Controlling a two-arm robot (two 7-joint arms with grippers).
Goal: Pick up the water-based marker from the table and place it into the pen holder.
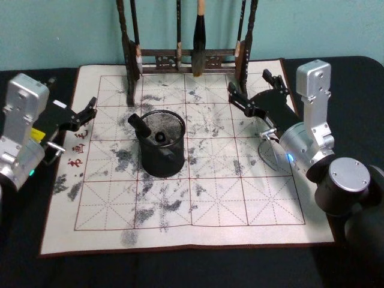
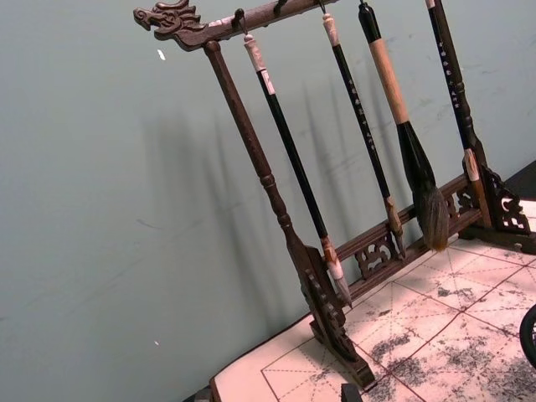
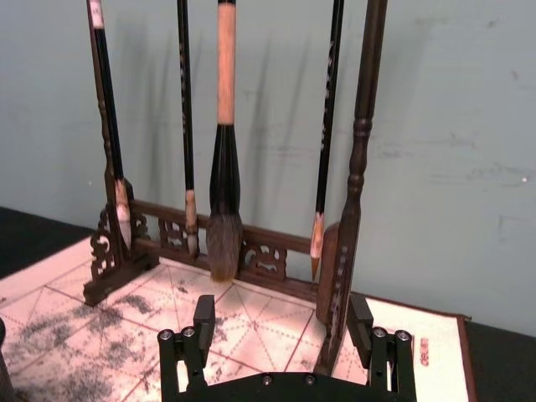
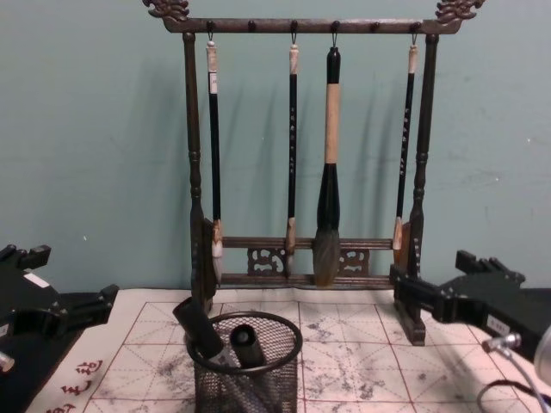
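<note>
Right, the marker (image 1: pixel 139 124) is not on the table: it's standing in the pen holder (image 1: pixel 161 157), centre-left of the head view. It leans up and to the left, its dark cap end poking over the rim. A second dark cylinder (image 4: pixel 247 344) sits deeper inside the mesh; I can't tell which of the two is the water-based one.

My left gripper (image 1: pixel 84 112) hangs at the left edge of the head view, just left of the cup and the closer of the two, jaws apart and holding nothing. My right gripper (image 1: pixel 257 91) is upper right, near the foot of the brush rack (image 4: pixel 306 138), fingers (image 3: pixel 203 314) spread wide and empty. Neither touches the cup.

I judge the placing done, with nothing left but to draw both arms clear.

Hard to read: the marker's lower half is lost behind the mesh, and the inky blotches on the practice mat (image 1: pixel 240 198) could hide small things.
</note>
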